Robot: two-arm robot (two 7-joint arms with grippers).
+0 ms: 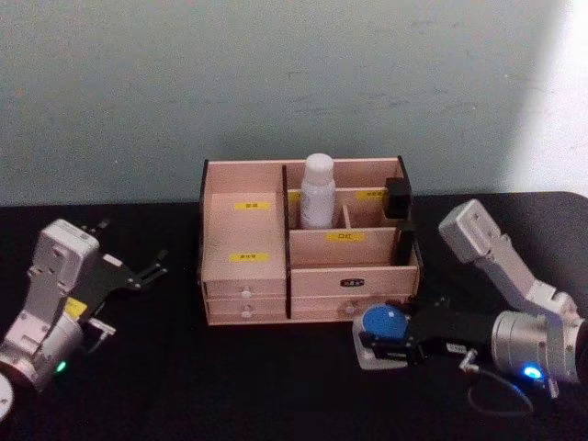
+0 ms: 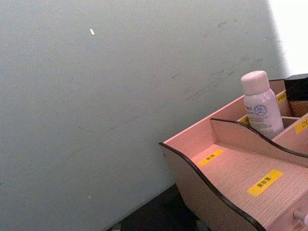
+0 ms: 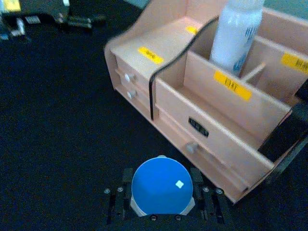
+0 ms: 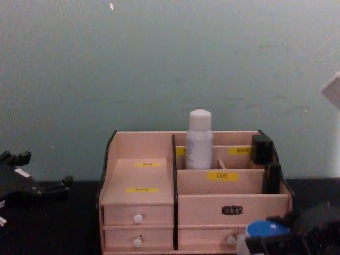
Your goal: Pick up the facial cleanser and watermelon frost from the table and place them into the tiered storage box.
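The facial cleanser (image 1: 317, 188), a tall white bottle, stands upright in a back compartment of the tiered storage box (image 1: 243, 276); I see it too in the left wrist view (image 2: 262, 103) and the chest view (image 4: 200, 138). The watermelon frost (image 1: 382, 323), a squat jar with a blue lid, is just before the box's right front corner. My right gripper (image 1: 381, 344) is shut on it, a finger pressed to each side (image 3: 161, 197). I cannot tell whether the jar touches the table. Left of the box, my left gripper (image 1: 138, 271) rests open and holds nothing.
A black item (image 1: 398, 197) stands in the box's right-end compartment, at the wall. The box's drawers with white knobs (image 3: 191, 147) face me, close behind the jar. Black table surface stretches between the left gripper and the box. A pale wall rises behind.
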